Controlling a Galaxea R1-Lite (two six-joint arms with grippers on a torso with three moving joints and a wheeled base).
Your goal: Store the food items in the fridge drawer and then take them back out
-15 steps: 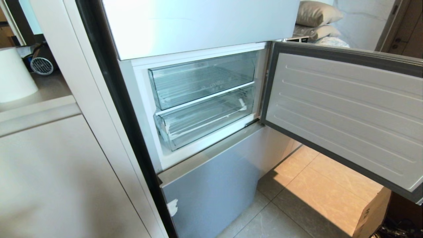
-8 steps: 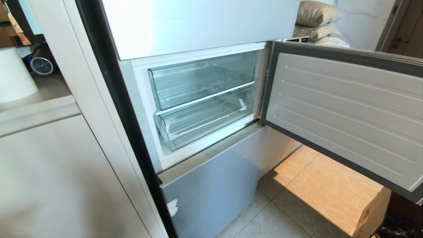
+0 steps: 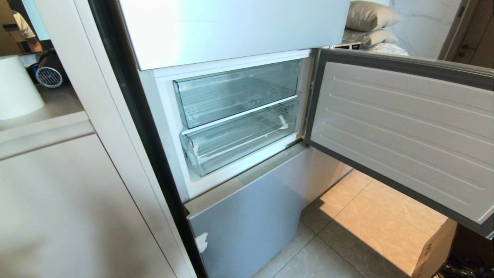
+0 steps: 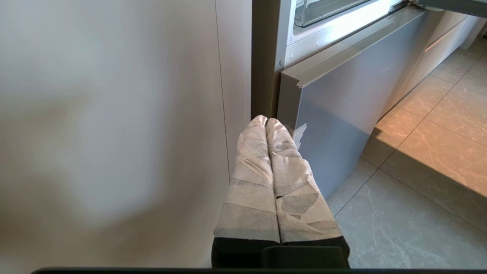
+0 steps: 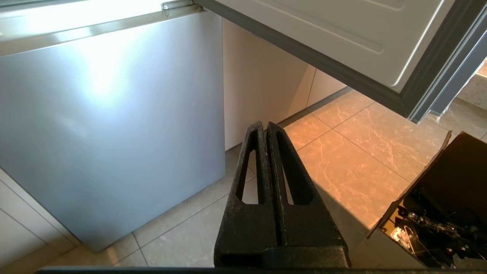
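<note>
**Fridge door open, both arms hanging low**

From the head view, the fridge door (image 3: 405, 131) stands swung out to the right. Inside sit two clear drawers, one above the other. The lower one is the fridge drawer (image 3: 239, 139), pushed in, with white tape scraps at its front corners; nothing red or orange shows in it. The upper drawer (image 3: 235, 92) looks bare as well. Below them is a grey lower door (image 3: 247, 216). A cardboard box (image 3: 432, 247) stands on the tiled floor (image 3: 328, 255) under the open door. No food items show up in any view, and neither arm is in this one.

In the left wrist view, the left end effector (image 4: 266, 121), its fingers wrapped in white tape, is pressed together on nothing, near the grey lower door's corner.

In the right wrist view, the right end effector (image 5: 265, 125), black, is likewise closed and empty, above the floor tiles, with the cardboard box off to one side.
</note>
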